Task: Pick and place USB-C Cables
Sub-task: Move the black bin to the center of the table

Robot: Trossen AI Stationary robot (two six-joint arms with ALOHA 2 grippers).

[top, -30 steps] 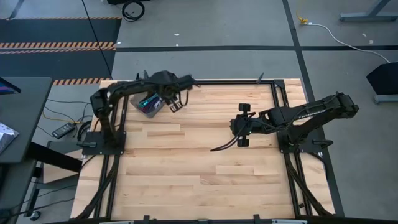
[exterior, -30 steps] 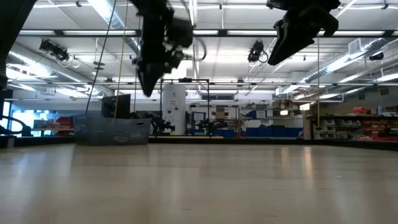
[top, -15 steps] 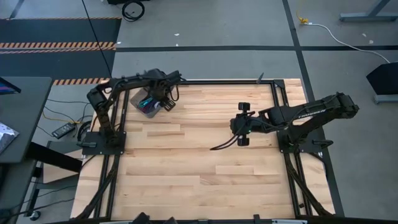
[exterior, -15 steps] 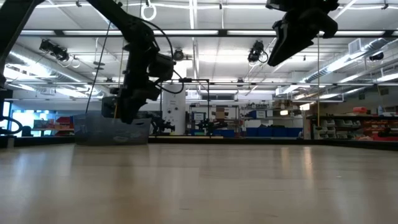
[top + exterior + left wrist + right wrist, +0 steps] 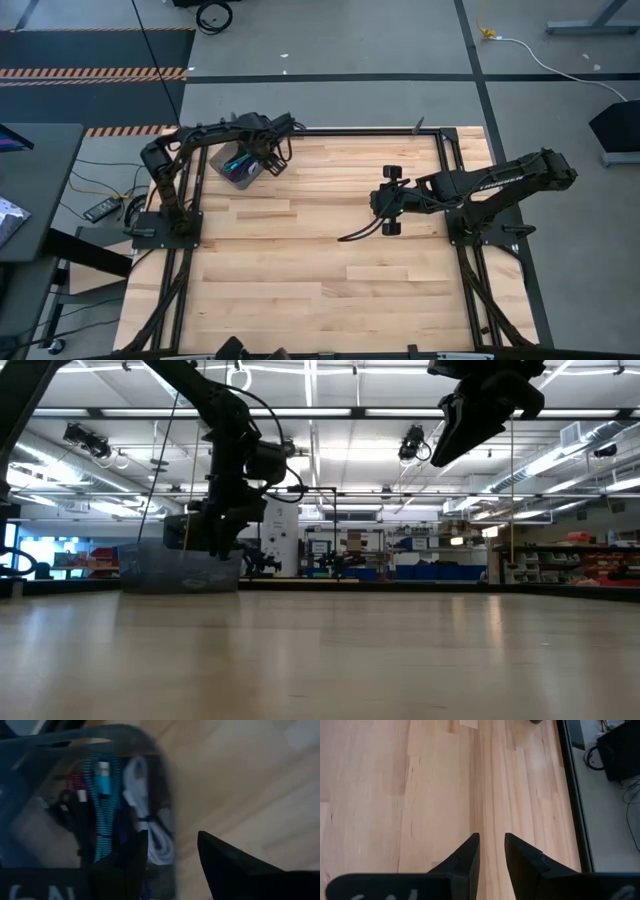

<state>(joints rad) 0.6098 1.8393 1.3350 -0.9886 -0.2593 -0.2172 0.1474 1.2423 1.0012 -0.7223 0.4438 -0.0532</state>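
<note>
A clear plastic bin (image 5: pixel 238 168) stands near the table's far left corner. In the left wrist view it holds coiled cables side by side: teal (image 5: pixel 102 810), white (image 5: pixel 145 805), magenta (image 5: pixel 77 785) and black (image 5: pixel 65 812). I see a dark blue-purple one between the teal and white ones. My left gripper (image 5: pixel 268 160) hangs open, low over the bin's right wall (image 5: pixel 162 795). One finger (image 5: pixel 132 865) stands over the bin's inside, the other (image 5: pixel 225 867) outside it, and nothing is between them. My right gripper (image 5: pixel 385 200) waits raised over the table's right half, its fingers (image 5: pixel 465 855) a narrow gap apart.
Bare wooden tabletop (image 5: pixel 320 270) fills the middle and near side. A black frame (image 5: pixel 572 795) runs along the table's edges. In the low view the bin (image 5: pixel 180 572) sits at the far left under the left arm, and the right gripper (image 5: pixel 470 430) hangs high.
My left gripper has moved from just right of the bin toward the table's left and down, ending low at the bin's right wall. The right arm has kept still.
</note>
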